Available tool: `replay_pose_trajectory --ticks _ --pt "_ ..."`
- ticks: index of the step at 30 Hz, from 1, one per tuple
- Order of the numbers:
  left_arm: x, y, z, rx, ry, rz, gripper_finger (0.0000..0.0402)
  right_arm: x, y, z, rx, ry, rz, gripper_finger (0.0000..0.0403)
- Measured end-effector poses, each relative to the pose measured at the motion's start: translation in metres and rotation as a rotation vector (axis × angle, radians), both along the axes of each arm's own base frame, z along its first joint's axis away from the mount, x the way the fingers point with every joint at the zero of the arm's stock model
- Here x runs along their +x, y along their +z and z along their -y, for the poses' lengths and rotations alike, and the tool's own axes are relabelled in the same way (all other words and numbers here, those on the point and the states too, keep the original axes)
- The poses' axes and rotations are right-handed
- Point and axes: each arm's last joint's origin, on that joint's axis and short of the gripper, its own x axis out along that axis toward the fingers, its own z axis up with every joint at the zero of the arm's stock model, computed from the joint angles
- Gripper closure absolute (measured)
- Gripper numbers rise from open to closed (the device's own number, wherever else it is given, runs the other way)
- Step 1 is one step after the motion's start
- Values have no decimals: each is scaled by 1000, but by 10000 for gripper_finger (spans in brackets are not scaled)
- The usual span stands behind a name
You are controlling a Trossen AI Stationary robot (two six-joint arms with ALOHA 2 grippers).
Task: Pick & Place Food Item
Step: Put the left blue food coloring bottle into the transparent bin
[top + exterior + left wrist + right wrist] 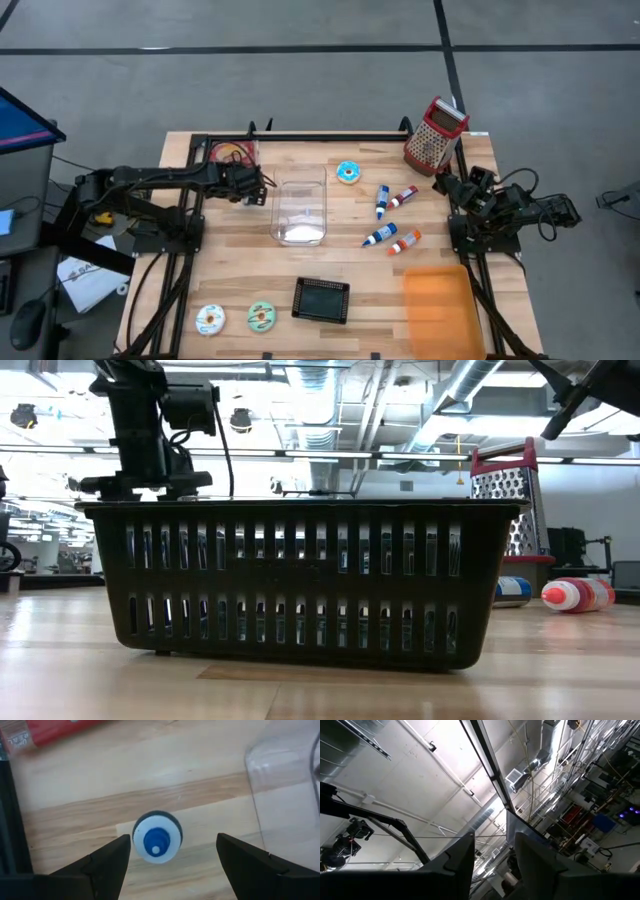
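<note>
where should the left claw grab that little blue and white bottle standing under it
Around the body just under the cap, coming straight down: the bottle stands upright, cap facing up, between the open left claw fingers. The clear container beside it leaves room.

A clear container [301,211] sits mid-surface [350,250], with the left gripper [262,189] just to its left, above an upright bottle [157,837]. Right of the container lie a donut [348,172] and four bottles [392,218]. A grater [434,133] stands at the far right corner. Along the near edge lie two donuts [236,318], a basket [321,299] and a tray [443,309].
</note>
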Motion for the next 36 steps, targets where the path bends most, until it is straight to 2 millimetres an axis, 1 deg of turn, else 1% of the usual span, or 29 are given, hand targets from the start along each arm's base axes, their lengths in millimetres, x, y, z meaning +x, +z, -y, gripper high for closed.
replay_pose_trajectory --ticks 4,8,14,23,27,32,34,36 --pt "-3 -3 -3 7 25 -12 116 0 0 0 3 -4 0 269" --pt "-4 -3 -7 18 41 -6 139 0 0 1 10 -13 -2 269" --pt "-3 -3 -9 22 27 -3 190 0 0 1 11 -20 -3 269" --pt "-3 -2 -9 25 28 0 288 0 0 1 11 -21 -3 269" --pt "-4 1 -7 24 18 21 291 0 0 1 11 -21 -3 269" --pt "-7 21 -4 56 -1 104 291 0 0 1 15 -19 -2 269" --pt "-8 34 -3 81 -38 146 291 0 0 1 17 -21 -3 269" --pt "-7 53 -1 136 -112 229 291 0 0 1 19 -20 -2 269"
